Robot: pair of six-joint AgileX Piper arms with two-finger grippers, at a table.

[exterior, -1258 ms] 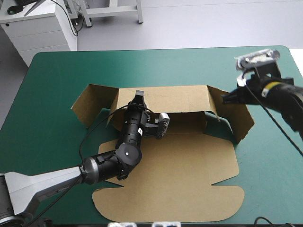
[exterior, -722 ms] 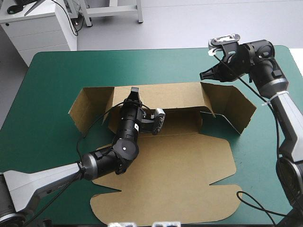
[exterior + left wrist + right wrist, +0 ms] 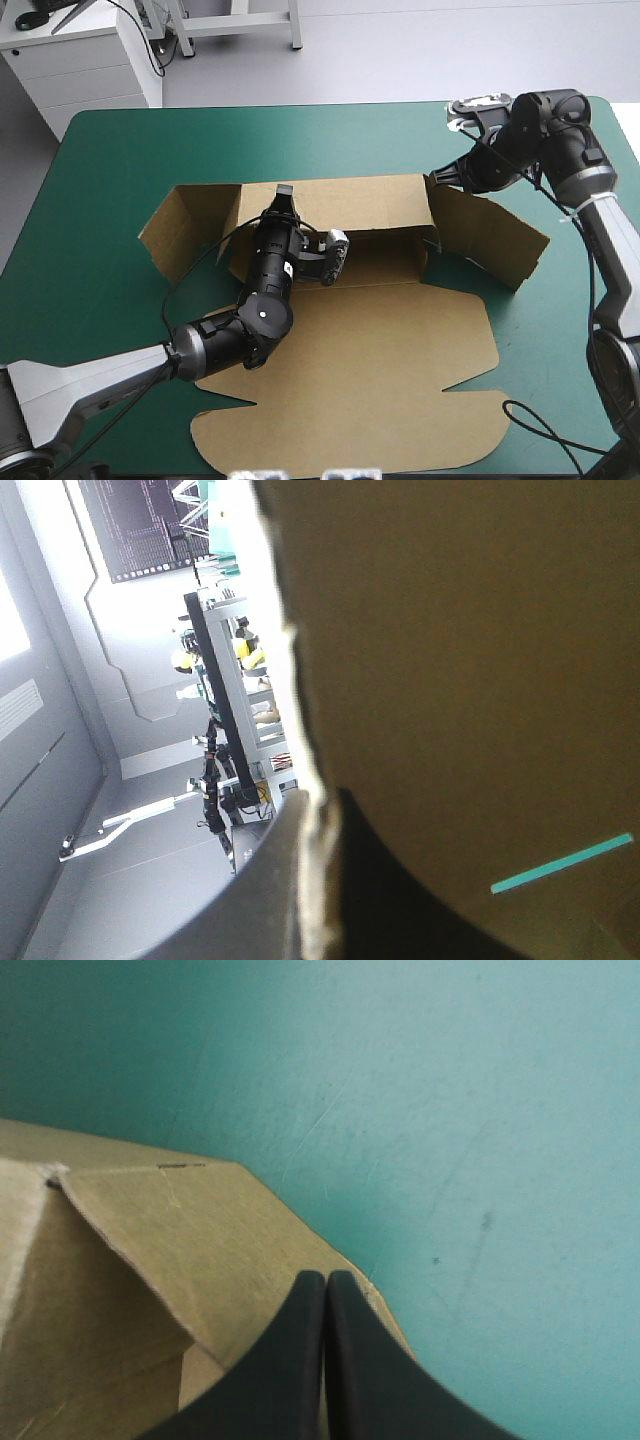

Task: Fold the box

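Left pincer (image 3: pixel 283 192) grips the box's (image 3: pixel 380 330) back wall (image 3: pixel 350 205); right pincer (image 3: pixel 325 1275) (closed on nothing) at its side flap (image 3: pixel 490 240)

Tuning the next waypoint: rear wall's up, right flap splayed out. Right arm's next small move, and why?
Probably push the right gripper inward against the right flap, swinging it up into a side wall. Its shut fingers sit at the flap's far edge, the flap splays outward, and the left gripper holds the rear wall upright.

The bench (image 3: pixel 120 150), its teal-green cover (image 3: pixel 480 1110) reaching to the rounded far corners, with a few faint scratches visible up close.
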